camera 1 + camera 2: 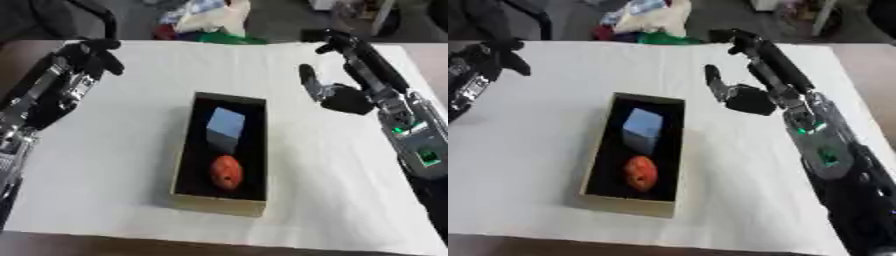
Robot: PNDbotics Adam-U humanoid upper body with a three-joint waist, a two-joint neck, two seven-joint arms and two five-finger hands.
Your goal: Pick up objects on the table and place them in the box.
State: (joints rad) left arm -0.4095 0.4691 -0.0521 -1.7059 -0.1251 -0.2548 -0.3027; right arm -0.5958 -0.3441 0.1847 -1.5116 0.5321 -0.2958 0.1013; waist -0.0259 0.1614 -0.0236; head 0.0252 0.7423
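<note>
The box [183, 165] sits mid-table on the white cloth [105, 165], and both task things already lie inside it: a pale blue block [226, 123] toward the far end and a red, roundish object [226, 171] nearer the front, close together and perhaps touching. No other loose object shows on the cloth, so the task looks done or close to it. The right hand [745, 97] hangs above the cloth just right of the box's far end, fingers straight and spread, thumb apart, holding nothing. The left hand [92, 55] is raised over the far left of the table, well apart from the box; its fingers look curled with nothing visible in them. The risks from here are modest. If the right hand swings back low across the table, its forearm could clip the box wall and shove the light box askew, or drag the cloth and shift everything with it. The red object may also roll if the box is knocked, since it looks rounded.
</note>
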